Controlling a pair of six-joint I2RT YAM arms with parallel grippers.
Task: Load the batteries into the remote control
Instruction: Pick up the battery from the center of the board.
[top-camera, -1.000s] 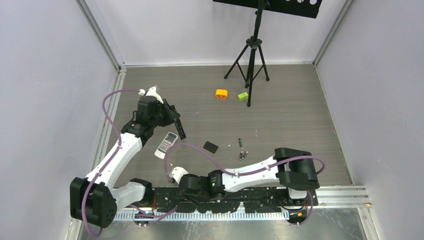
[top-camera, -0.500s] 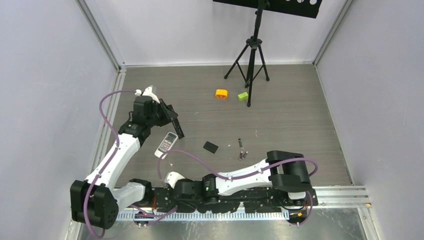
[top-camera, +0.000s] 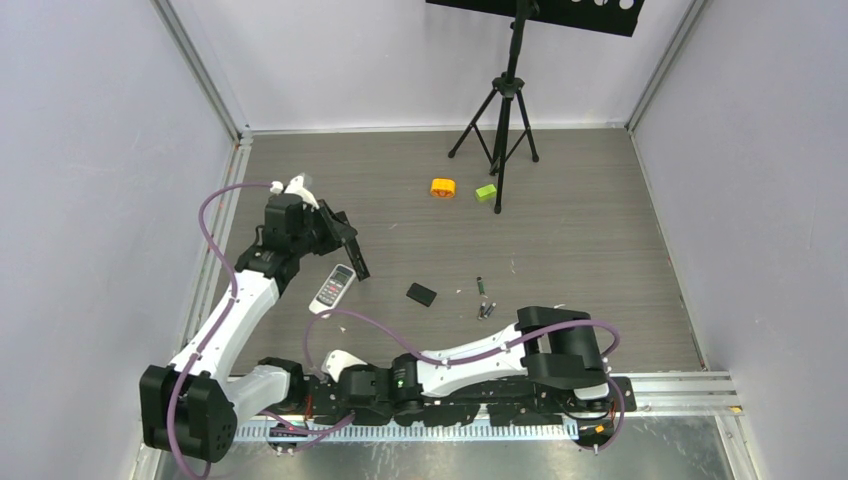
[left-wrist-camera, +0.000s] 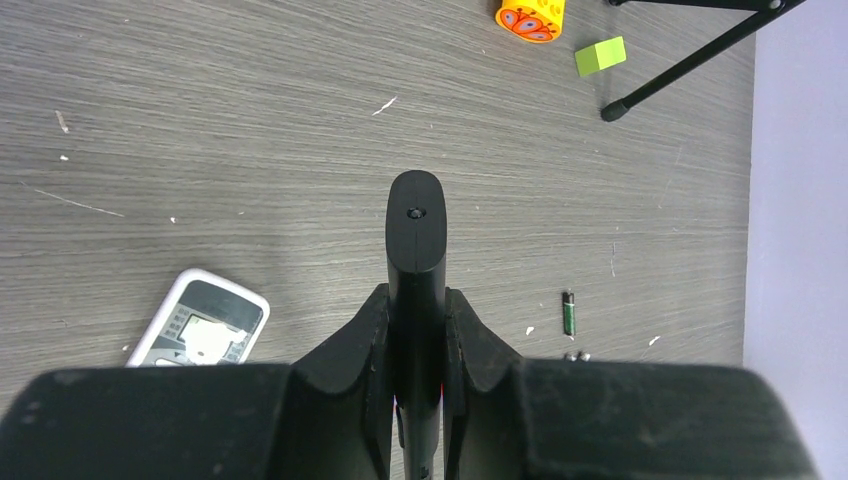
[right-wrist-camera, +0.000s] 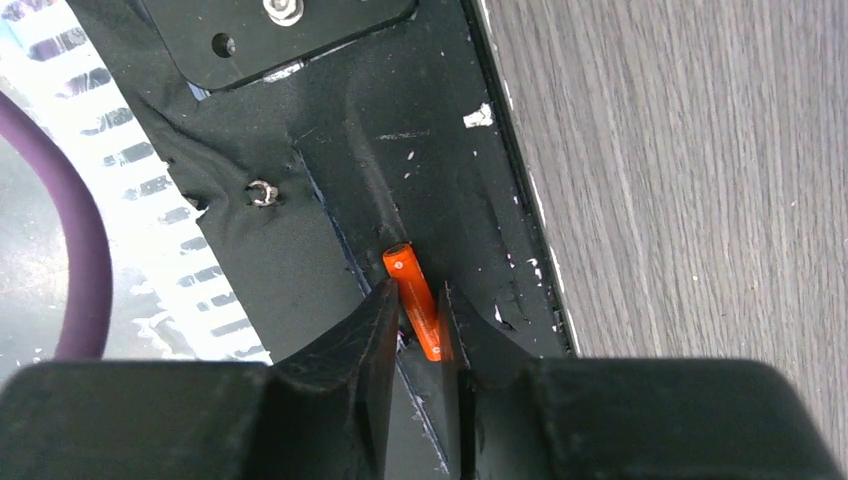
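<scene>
One orange battery (right-wrist-camera: 409, 276): thin short cylinder, pinched in right hand (right-wrist-camera: 416, 296) | left hand (left-wrist-camera: 416, 296): clamped tight on slim black bar (left-wrist-camera: 416, 220)

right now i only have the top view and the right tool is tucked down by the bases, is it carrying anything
Observer: Yes, the right wrist view shows an orange battery pinched between the right tool's fingers, over the black base plate.
Operator: and that black thing on the other arm
Observer: The left wrist view shows the left tool shut on a long black piece, held above the table.
Operator: which way up is the white remote
Observer: Screen and buttons face up, seen from the left wrist.
</scene>
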